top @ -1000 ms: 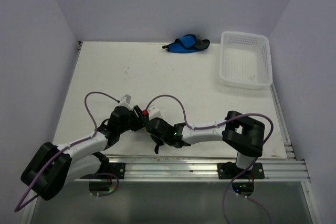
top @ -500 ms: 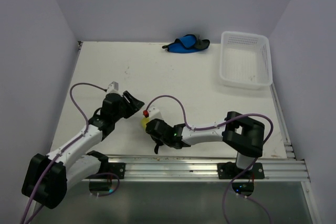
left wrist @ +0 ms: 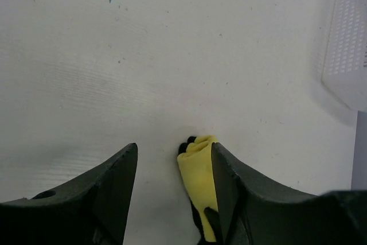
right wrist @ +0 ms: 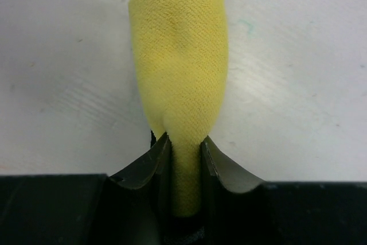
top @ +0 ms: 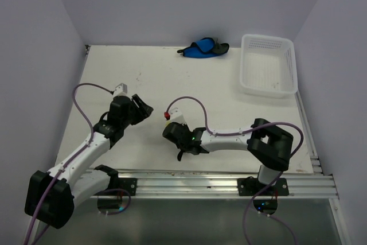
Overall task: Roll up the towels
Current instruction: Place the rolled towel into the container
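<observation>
The right gripper [right wrist: 182, 142] is clamped shut on the tail end of the yellow towel [right wrist: 180, 55], its two dark fingers pinching the cloth into a narrow neck. Beyond the fingers the towel widens into a soft, rounded bundle that points straight away from them, so its long axis continues the line of the gripper; it looks loosely rolled rather than tight, though the far side is hidden. The left gripper [left wrist: 174, 153] is spread wide and empty. Its wrist view shows the yellow towel [left wrist: 198, 164] close to the inner face of one finger, not touching it as far as can be seen. From above, the left gripper [top: 140, 107] sits to the left of the right gripper [top: 174, 123], near but apart and angled towards it. The right arm therefore has the yellow towel. The blue towel [top: 202, 48] lies crumpled at the far edge of the table [top: 143, 73], well apart from both arms, left of the white basket [top: 268, 39].
</observation>
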